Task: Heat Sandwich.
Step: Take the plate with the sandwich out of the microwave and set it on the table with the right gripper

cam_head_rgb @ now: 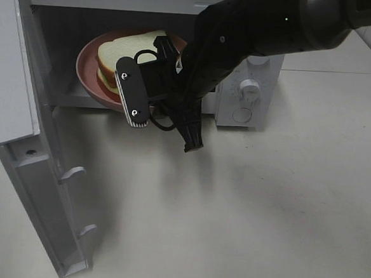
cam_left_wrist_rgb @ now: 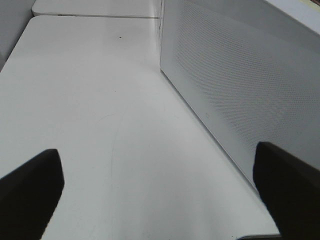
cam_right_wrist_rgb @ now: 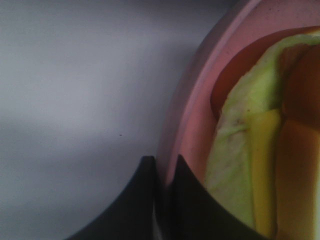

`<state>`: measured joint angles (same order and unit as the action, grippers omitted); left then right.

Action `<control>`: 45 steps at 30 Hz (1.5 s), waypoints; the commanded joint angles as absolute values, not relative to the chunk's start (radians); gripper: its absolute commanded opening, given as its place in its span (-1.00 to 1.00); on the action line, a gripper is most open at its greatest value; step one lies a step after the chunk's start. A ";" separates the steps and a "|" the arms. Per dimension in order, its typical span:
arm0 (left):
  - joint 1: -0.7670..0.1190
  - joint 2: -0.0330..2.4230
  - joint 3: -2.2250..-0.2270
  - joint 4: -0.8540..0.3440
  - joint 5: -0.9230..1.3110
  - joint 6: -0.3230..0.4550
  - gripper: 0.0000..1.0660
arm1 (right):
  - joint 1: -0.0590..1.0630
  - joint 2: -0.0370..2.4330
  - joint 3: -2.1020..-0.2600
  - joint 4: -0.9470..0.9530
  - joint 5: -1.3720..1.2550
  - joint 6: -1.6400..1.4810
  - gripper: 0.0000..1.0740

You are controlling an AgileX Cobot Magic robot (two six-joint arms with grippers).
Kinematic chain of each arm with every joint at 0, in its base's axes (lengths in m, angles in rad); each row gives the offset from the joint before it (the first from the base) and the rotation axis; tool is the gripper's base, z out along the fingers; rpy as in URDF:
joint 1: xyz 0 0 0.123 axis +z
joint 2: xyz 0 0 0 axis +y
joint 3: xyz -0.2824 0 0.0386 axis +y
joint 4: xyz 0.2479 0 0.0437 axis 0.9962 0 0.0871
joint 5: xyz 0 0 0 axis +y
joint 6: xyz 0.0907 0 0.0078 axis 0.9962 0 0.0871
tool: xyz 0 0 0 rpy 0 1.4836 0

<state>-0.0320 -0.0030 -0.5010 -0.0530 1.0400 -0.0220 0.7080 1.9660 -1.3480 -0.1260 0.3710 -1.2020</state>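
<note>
Unloading step, just getting started. Sandwich (cam_head_rgb: pixel 129 53) lying on the pink plate (cam_head_rgb: pixel 89 56), plate still inside the open microwave (cam_head_rgb: pixel 254 67), its front rim near the cavity's mouth and apparently a little over the sill. Right gripper (cam_right_wrist_rgb: pixel 162 167) reaching across to the cavity, fingers closed tight on the plate's rim, seen pinching it in the right wrist view with the sandwich's pale bread and yellow filling just beside. Left gripper (cam_left_wrist_rgb: pixel 160 195) spread wide, holding nothing, hovering over bare table (cam_left_wrist_rgb: pixel 90 100) beside the microwave's white perforated wall; out of sight in the high view. Door (cam_head_rgb: pixel 25 159) swung fully open on the left side, handle facing the table. Next move, by the look of things: keep hold of the rim and draw the plate straight back out without clipping the cavity's roof. After that, plate to be set down on the table in front of the microwave.
</note>
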 commanded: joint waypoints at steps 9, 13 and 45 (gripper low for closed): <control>-0.031 -0.024 -0.497 -0.053 1.032 -0.027 0.83 | 0.725 1.856 -1.209 -0.073 0.370 -1.239 -1.00; -0.031 -0.024 -0.497 -0.053 1.032 -0.027 0.83 | 0.727 1.826 -1.171 -0.066 0.381 -1.238 -1.00; -0.031 -0.024 -0.497 -0.053 1.032 -0.027 0.83 | 0.735 1.431 -0.767 -0.066 0.377 -1.217 -0.99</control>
